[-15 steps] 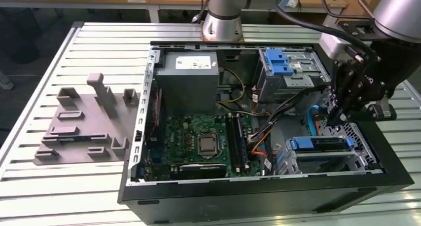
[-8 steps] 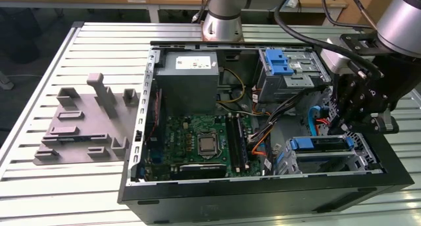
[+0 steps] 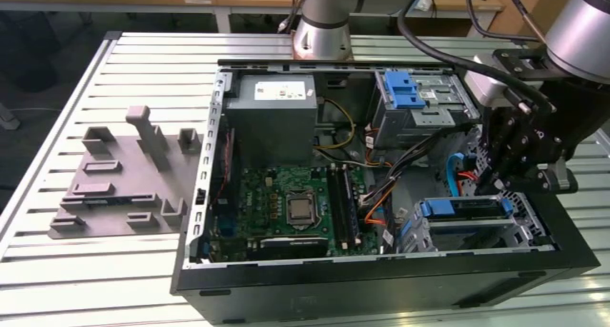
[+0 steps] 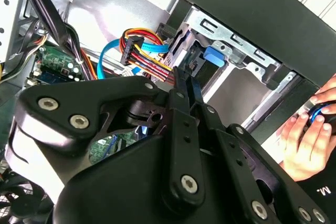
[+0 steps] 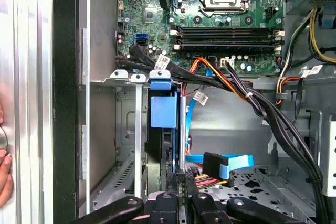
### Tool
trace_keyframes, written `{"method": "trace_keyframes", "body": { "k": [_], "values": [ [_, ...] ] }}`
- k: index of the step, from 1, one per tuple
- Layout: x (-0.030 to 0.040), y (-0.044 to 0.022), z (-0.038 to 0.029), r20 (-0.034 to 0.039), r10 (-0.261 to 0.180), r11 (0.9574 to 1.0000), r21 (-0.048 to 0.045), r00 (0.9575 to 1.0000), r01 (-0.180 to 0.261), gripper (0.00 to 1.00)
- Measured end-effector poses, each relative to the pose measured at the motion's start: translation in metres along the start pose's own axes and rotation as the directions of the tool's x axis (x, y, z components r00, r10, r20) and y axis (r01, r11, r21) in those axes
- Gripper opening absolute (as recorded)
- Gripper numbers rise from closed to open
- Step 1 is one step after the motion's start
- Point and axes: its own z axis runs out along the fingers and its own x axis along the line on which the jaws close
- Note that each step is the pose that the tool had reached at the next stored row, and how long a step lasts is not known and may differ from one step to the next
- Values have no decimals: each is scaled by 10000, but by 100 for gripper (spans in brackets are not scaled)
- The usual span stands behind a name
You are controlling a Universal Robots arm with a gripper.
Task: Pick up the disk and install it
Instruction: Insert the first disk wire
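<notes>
In the exterior view the disk (image 3: 462,208) stands on edge in the drive cage (image 3: 522,227), which fills the 4 o'clock corner of the open computer case (image 3: 381,284). Its blue-bracketed upper edge runs along the 9-to-3 o'clock line, with the 9 o'clock end pointing at the motherboard (image 3: 296,205). We see the gripper (image 3: 503,177) hanging over the 3 o'clock end of that edge, at roughly 1 o'clock from the disk's middle. We judge that the relation that matters is end-on: the claw sits at one end of the long axis, and the blue tab lies at the far end. The first wrist view shows the same line-up, with the disk (image 5: 161,103) edge-on in its slot, the gripper (image 5: 180,178) at its near end, and the tab towards the motherboard (image 5: 226,30). The orange and black cables (image 5: 231,85) pass just beside the slot without crossing it. In the second wrist view the gripper (image 4: 185,80) has its jaws drawn together, leaving only a sliver between them. That gap is far narrower than the disk is thick, but something is most likely caught in it. We cannot tell whether the tips actually touch the disk's end or stop just short of it. A person's hand (image 4: 308,137) rests outside the case wall, well apart from the claw.
</notes>
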Motion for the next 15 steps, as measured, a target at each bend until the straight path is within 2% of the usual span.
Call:
{"method": "trace_keyframes", "body": {
  "k": [2,4,15],
  "values": [
    [0,-1,1,2,0,10000,-23,10000,0,16],
    [0,-2,3,1,-4,10000,-86,10000,4,16],
    [24,-9,39,-5,170,9998,-107,9999,-170,16]
  ]
}}
